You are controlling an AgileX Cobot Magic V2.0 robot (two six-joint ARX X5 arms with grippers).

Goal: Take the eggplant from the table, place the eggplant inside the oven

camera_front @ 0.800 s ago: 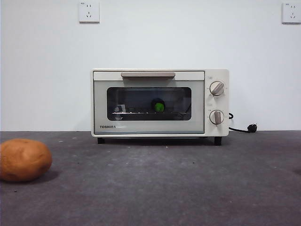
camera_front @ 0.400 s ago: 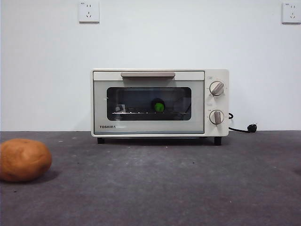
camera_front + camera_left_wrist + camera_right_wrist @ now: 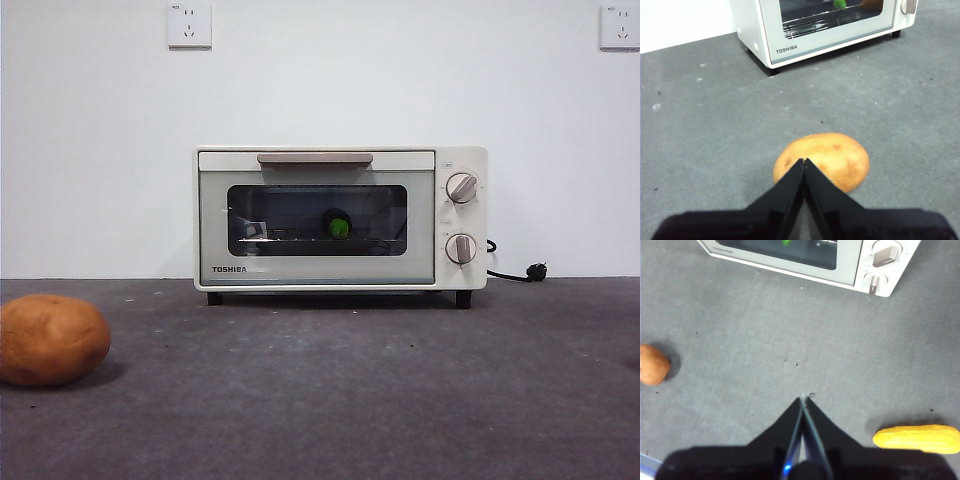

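Showing green-capped behind the oven (image 3: 340, 218) glass, eggplant (image 3: 338, 227); both pincers (image 3: 804, 162) (image 3: 802, 400) clenched, empty.

Eggplant (image 3: 339, 227) inside oven (image 3: 340, 218); potato (image 3: 52, 339) front-left on table (image 3: 380, 390).

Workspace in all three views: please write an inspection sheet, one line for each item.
Surface: dark grey felt-like table, a few specks.
Job's things: cream-white toaster oven, door shut; purple eggplant with green stem cap inside on the rack.
Clutter: round orange-brown potato; yellow oblong object.
Grippers: left pincer shut, near potato; right pincer shut, over bare table.
Cables: black oven cord with plug.
Surroundings: white wall, two sockets.
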